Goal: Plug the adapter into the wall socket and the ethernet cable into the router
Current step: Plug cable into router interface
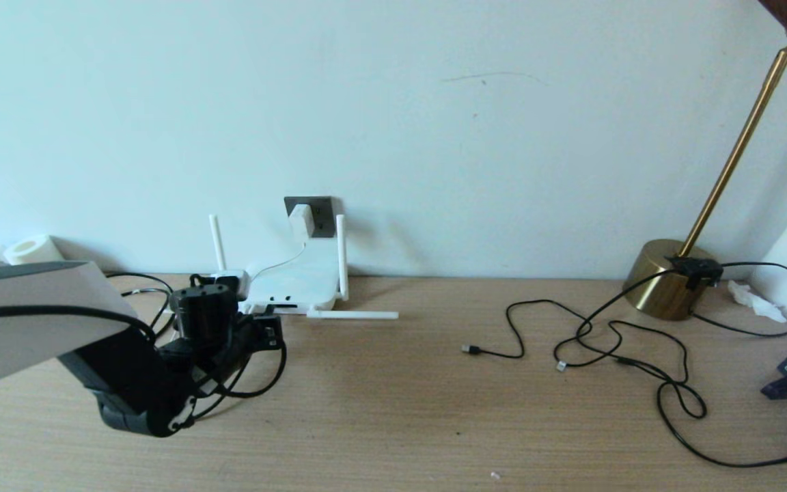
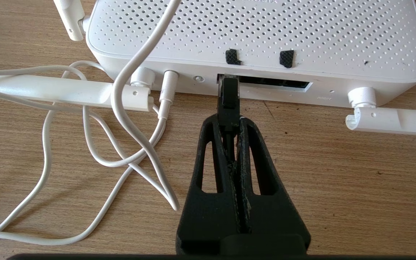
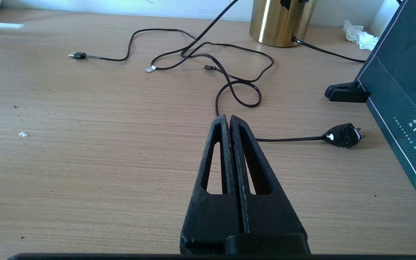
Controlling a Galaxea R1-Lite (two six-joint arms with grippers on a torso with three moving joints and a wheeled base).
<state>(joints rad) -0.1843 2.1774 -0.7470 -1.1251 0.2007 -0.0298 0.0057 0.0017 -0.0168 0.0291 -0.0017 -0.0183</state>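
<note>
The white router (image 1: 298,280) (image 2: 258,36) lies flat against the wall with its antennas spread. Above it the white adapter (image 1: 301,220) sits in the dark grey wall socket (image 1: 322,208), its thin white cord (image 2: 121,108) running down to the router's back. My left gripper (image 2: 229,121) (image 1: 270,335) is shut on the ethernet cable's black plug (image 2: 228,95), whose tip is at the leftmost port of the dark port row (image 2: 276,82). The black cable loops beside the left wrist (image 1: 257,383). My right gripper (image 3: 228,118) is shut with nothing in it, low over bare desk, outside the head view.
A brass lamp base (image 1: 667,277) stands at the back right with loose black cables (image 1: 612,342) and a black mains plug (image 3: 343,135) spread on the desk. A dark green box (image 3: 406,94) stands at the right edge. White rolls (image 1: 31,249) sit at the back left.
</note>
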